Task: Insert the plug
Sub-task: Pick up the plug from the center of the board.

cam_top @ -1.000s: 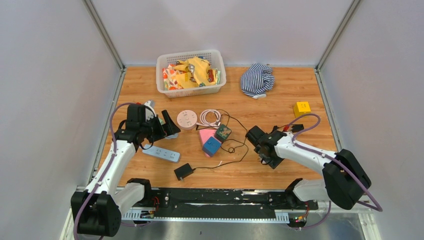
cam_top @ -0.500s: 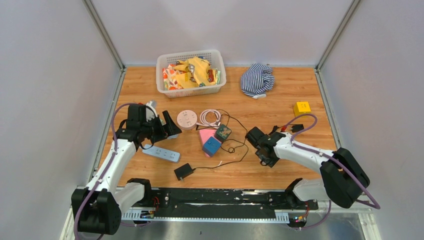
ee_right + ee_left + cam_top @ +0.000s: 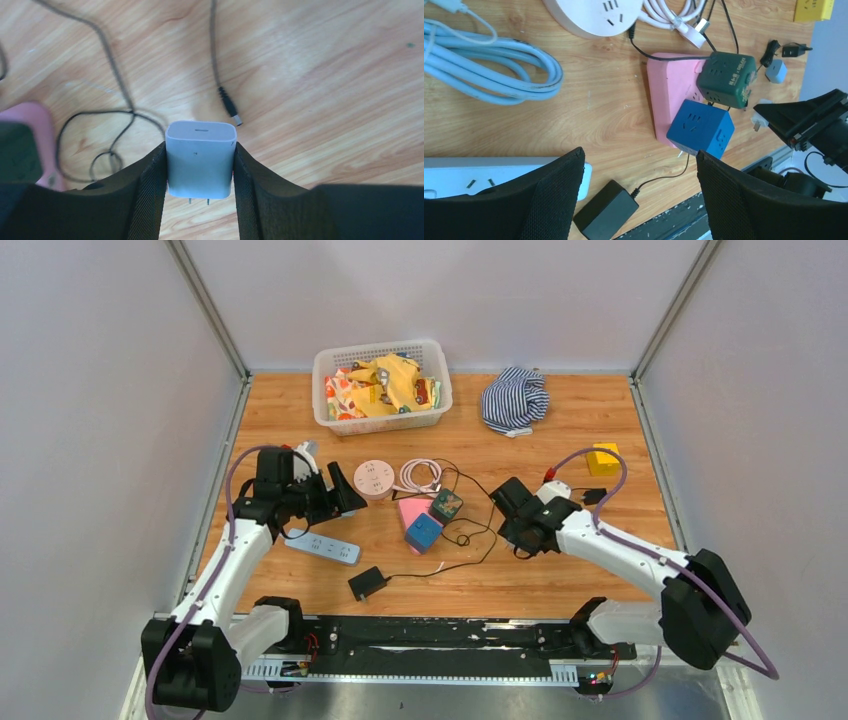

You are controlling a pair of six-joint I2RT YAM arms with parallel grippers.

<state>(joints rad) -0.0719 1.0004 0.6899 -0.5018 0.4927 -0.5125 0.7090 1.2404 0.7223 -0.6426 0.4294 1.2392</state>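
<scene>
A white cube plug (image 3: pixel 201 159) with two metal prongs pointing down and toward the front sits squeezed between the black pads of my right gripper (image 3: pixel 200 150), above the wood. In the top view that gripper (image 3: pixel 510 508) hovers just right of the green cube socket (image 3: pixel 446 504), and the plug is hidden under it. My left gripper (image 3: pixel 639 155) is open and holds nothing. It hangs over the table (image 3: pixel 340 495) between the round white socket (image 3: pixel 374 479) and the white power strip (image 3: pixel 322 548). The left wrist view shows the blue cube socket (image 3: pixel 700 129) and the pink strip (image 3: pixel 671 87).
A black adapter (image 3: pixel 367 583) with a thin black cord lies near the front. A coiled white cable (image 3: pixel 420 476) and a light blue cable (image 3: pixel 489 75) lie by the sockets. At the back stand a white basket (image 3: pixel 437 385), striped cloth (image 3: pixel 514 398) and a yellow block (image 3: pixel 603 457).
My right gripper has closed on the plug and carried it up and back, toward the cube sockets. The left gripper has narrowed a little and shifted slightly right.
</scene>
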